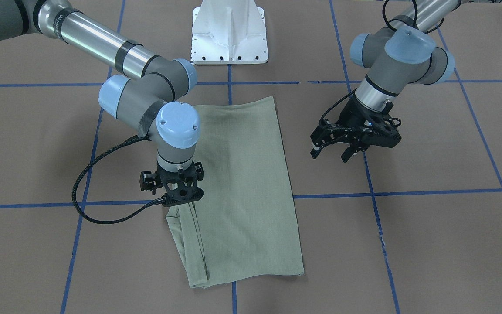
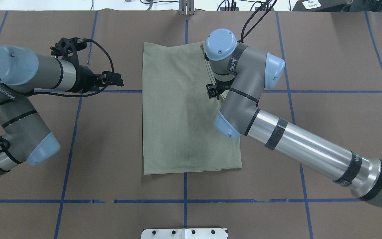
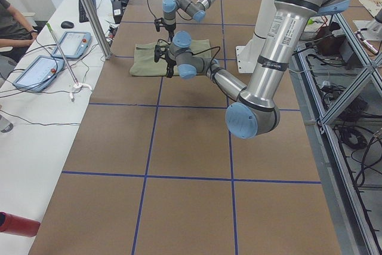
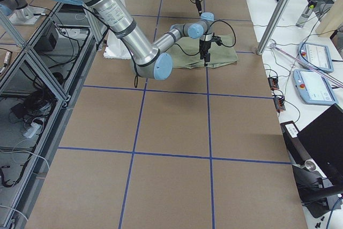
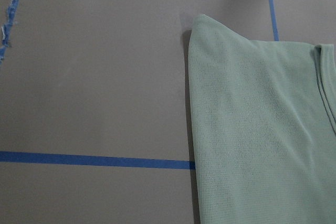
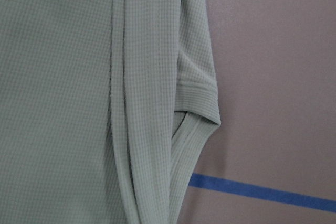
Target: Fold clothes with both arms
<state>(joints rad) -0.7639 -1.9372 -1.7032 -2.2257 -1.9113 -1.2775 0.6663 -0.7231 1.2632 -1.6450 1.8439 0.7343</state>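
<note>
Exterior front-facing: the shirt point(image 1: 242, 174) lies flat at frame centre on the brown table point(image 1: 434, 244). It's folded into a long strip, with one short end toward the white base point(image 1: 229, 35) at top. The right gripper point(image 1: 177, 197) points straight down over the strip's left edge, lower-left of centre, where the folded layers stack up. Its fingers are wide open. The left gripper point(image 1: 330, 153) sits right of centre over bare table, apart from the shirt's right edge, fingers spread wide.

Right wrist-mounted: you get a sleeve fold running down the frame, ribbed cuff point(image 6: 198, 97) at centre-right and a blue tape line point(image 6: 262, 192) at lower right.

Left wrist-mounted: the shirt's corner fills the right half and bare table fills the left.
</note>
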